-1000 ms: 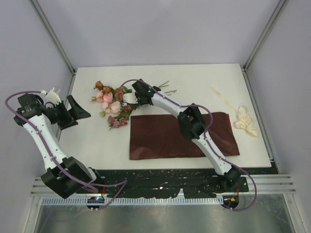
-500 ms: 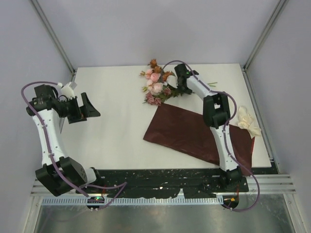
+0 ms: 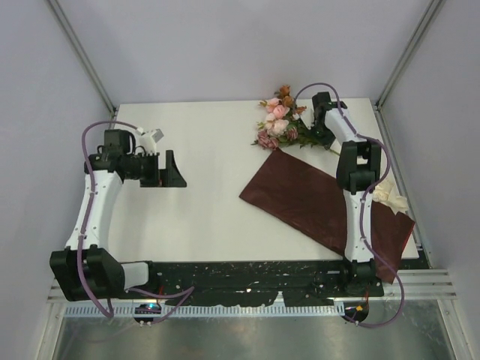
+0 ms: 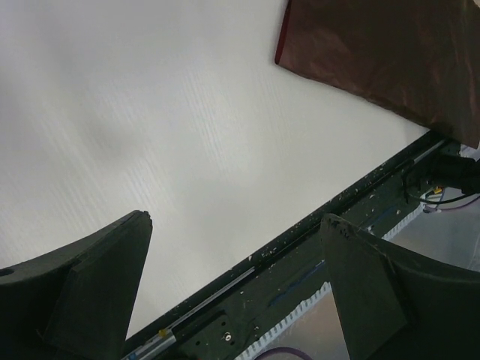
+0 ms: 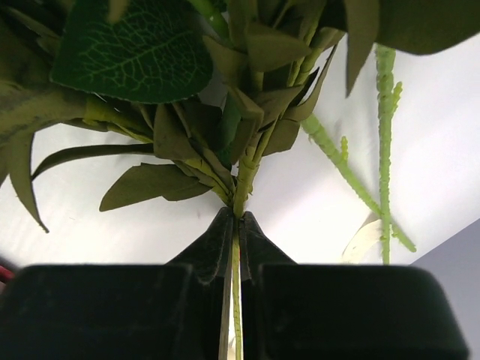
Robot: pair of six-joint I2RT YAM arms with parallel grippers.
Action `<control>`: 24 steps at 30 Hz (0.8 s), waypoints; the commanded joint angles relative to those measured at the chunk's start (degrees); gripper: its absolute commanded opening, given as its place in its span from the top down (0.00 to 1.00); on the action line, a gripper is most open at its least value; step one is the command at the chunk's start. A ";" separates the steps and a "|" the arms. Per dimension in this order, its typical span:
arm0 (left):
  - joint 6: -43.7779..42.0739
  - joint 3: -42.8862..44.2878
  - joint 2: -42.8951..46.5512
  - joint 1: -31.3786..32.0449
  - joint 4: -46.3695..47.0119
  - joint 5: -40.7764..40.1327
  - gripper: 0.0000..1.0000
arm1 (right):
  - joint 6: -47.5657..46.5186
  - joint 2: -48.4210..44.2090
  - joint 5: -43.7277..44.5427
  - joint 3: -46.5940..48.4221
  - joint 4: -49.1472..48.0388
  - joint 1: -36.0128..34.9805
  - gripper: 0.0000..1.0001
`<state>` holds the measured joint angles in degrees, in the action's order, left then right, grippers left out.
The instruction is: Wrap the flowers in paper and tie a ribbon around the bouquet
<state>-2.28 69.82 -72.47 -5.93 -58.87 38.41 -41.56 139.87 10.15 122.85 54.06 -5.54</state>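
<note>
flowers [image 3: 277, 124]: pink and rust blooms, green veined leaves, pale green stems
paper [image 3: 307, 199]: dark maroon, slight sheen
ribbon [image 3: 394, 196]: cream
counter [image 3: 210, 150]: plain white

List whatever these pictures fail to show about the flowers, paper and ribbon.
Ribbon: top view, partly hidden behind the right arm; its full length is unclear.
Paper: top view, the arm crosses it; left wrist view, cut off by the top and right edges.
Flowers: right wrist view, blooms cut off by the top edge; stem ends lost at the bottom edge, between the shut jaws.
</note>
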 commanded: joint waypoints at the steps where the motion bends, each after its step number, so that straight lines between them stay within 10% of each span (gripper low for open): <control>1: 5.61 -6.08 0.92 5.40 14.45 0.87 0.03 | 3.50 -2.84 -0.82 0.21 3.42 3.69 0.94; 9: 19.32 -6.38 -14.51 17.79 41.72 5.00 0.12 | 7.54 -14.00 -14.54 -2.25 9.74 3.78 0.05; 24: 34.89 15.52 -48.11 29.92 51.75 10.80 0.32 | 13.78 -37.83 -33.09 -32.65 14.76 4.31 0.12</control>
<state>28.27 82.89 -118.72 21.96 -11.38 46.04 -30.98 103.74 -18.09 95.59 67.55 -1.28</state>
